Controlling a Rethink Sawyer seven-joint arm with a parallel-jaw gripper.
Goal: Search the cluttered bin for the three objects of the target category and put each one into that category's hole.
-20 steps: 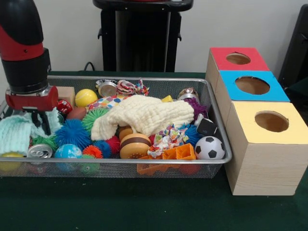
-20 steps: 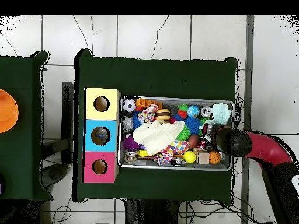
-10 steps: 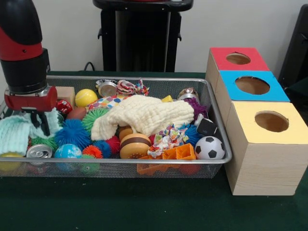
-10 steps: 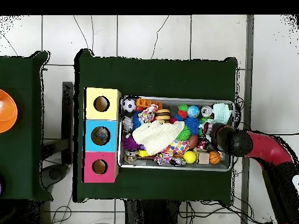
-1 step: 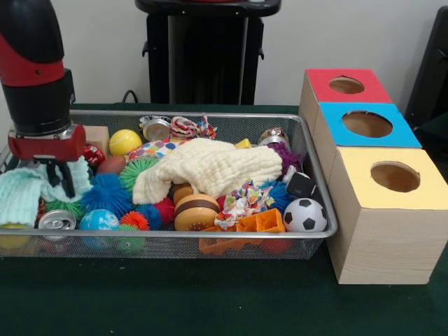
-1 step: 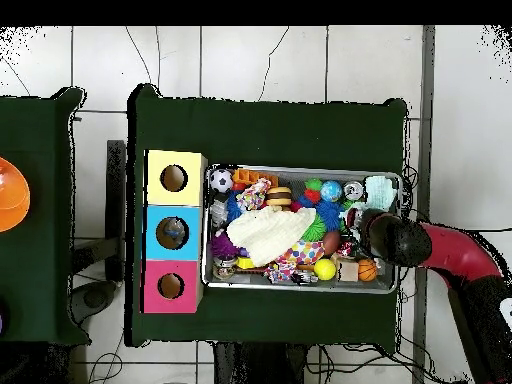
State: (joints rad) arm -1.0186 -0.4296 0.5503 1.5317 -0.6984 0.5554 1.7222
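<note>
Beneath the gripper (image 5: 61, 180) (grip state unclear) lies the mint cloth (image 5: 21, 194), touching it.

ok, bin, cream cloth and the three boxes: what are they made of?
Bin: silvery metal wire mesh, see-through sides. Cream cloth: soft woven fabric, crinkled and draped. Boxes: light wood by the grain, tops matte painted or covered, hard to say which.

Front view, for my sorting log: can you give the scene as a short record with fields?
bin: wire mesh tray full of toys
on top: cream cloth
front right corner: soccer ball
front left: drink can
gripper: gripper low over the mint cloth, bin's left end
boxes: red, blue, yellow, each with a round hole
</note>
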